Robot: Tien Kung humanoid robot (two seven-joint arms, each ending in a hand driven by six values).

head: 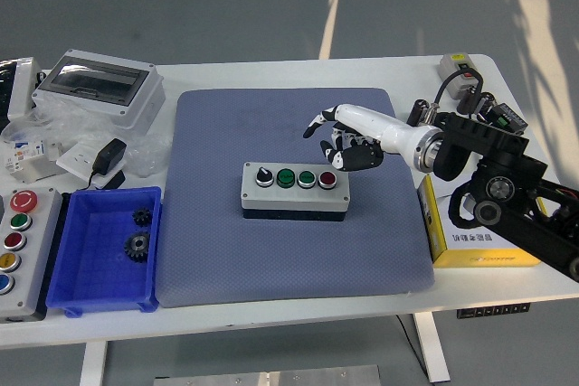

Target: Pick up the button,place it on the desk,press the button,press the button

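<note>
A grey button box [294,189] lies on the blue mat [289,250], near its middle. Its top carries a black knob, two green buttons and a red button [327,179] in a row. My right hand [342,144] hovers above and behind the box's right end, clear of it. Its index finger [317,123] points out to the left and the other fingers are curled under; it holds nothing. The left arm is out of the picture.
A blue bin [99,255] with gears stands left of the mat. A second button panel [18,241] sits at the far left edge. A grey enclosure [99,86], a charger and bags lie at the back left. A yellow box [470,246] lies under my right arm.
</note>
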